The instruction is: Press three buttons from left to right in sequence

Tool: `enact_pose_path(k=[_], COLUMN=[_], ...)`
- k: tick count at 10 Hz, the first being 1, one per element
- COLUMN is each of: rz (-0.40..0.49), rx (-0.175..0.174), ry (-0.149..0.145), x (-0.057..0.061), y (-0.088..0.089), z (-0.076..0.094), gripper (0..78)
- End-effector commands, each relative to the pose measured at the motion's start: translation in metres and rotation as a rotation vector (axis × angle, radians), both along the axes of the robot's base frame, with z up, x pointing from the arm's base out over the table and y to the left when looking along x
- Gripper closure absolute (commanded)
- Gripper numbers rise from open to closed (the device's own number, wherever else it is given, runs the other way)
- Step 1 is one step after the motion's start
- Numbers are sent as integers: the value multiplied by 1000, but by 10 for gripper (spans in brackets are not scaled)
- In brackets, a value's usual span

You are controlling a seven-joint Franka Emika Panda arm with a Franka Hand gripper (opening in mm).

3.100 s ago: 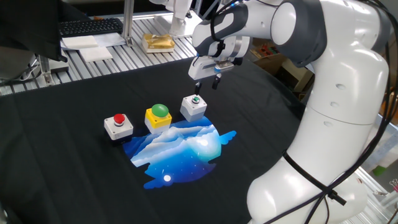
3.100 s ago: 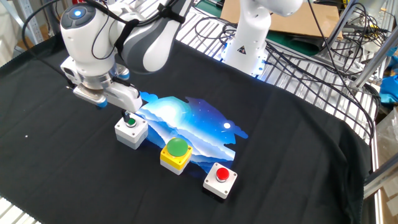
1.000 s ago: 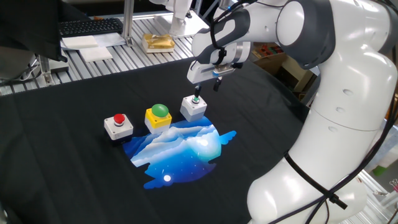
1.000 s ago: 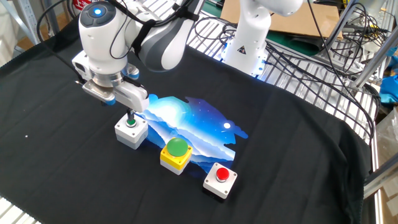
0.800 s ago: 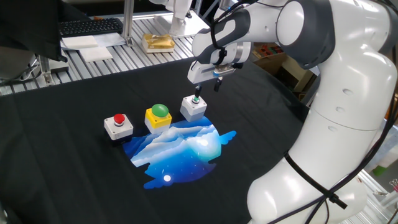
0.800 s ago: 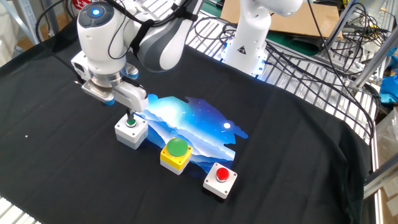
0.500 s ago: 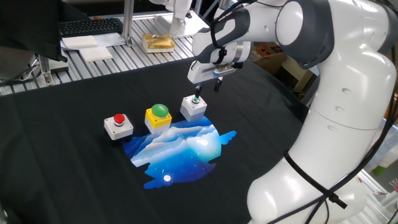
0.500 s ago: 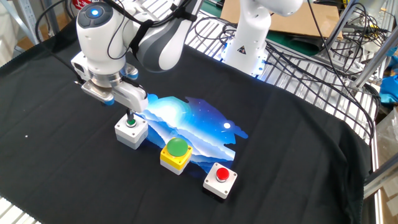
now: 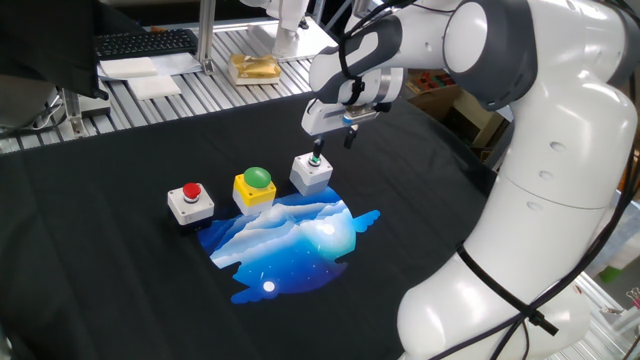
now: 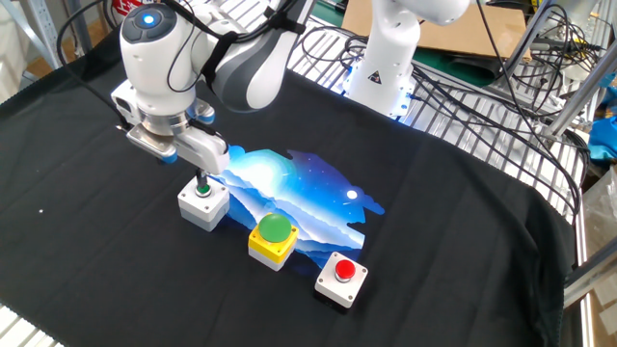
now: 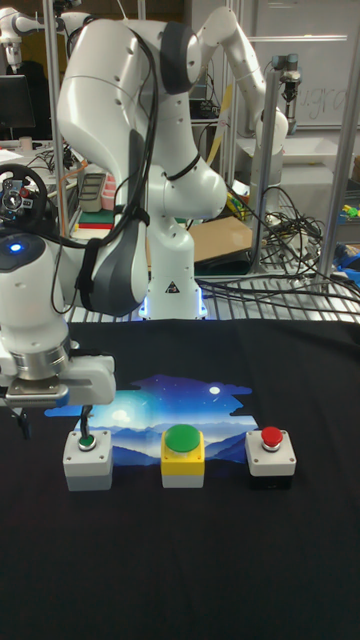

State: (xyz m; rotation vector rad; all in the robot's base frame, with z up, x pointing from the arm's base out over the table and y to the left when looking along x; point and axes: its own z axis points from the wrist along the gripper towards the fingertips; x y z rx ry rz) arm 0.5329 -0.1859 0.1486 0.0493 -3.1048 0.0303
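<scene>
Three buttons stand in a row on the black cloth. They are a red cap on a white box [image 9: 190,201], a big green dome on a yellow box [image 9: 256,187] and a small green cap on a white box [image 9: 313,172]. My gripper [image 9: 333,142] hangs over the small green-capped box [image 11: 87,461], open. One fingertip [image 11: 85,428] stands on or just above the green cap [image 10: 202,189]. The other fingertip [image 11: 25,428] hangs beside the box over bare cloth. The yellow box [image 10: 273,238] and the red-capped box [image 10: 342,278] stand apart from the gripper.
A blue and white printed patch [image 9: 290,240] lies on the black cloth [image 9: 120,290] beside the buttons. A keyboard [image 9: 145,43], papers and a yellow object [image 9: 254,68] lie on the slatted table behind. The arm's base [image 10: 386,58] and cables [image 10: 501,77] stand at the cloth's far side.
Since about three seconds ago the hand has shifted a little and its fingertip has come closer to the small green cap. Over the last second nothing has visibly moved.
</scene>
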Motion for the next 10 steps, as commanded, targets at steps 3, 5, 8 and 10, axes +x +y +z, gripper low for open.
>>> enact_pose_path(k=[3,5,8,10], rz=[-11,-15,-7,-4], rx=[-1,-1,1,6], ry=[-35,-42,-42,-40], x=[5,5,6,3], y=[-7,-8,-10,-7], z=[-3,-3,-2,-6], gripper=[0,0,0,0])
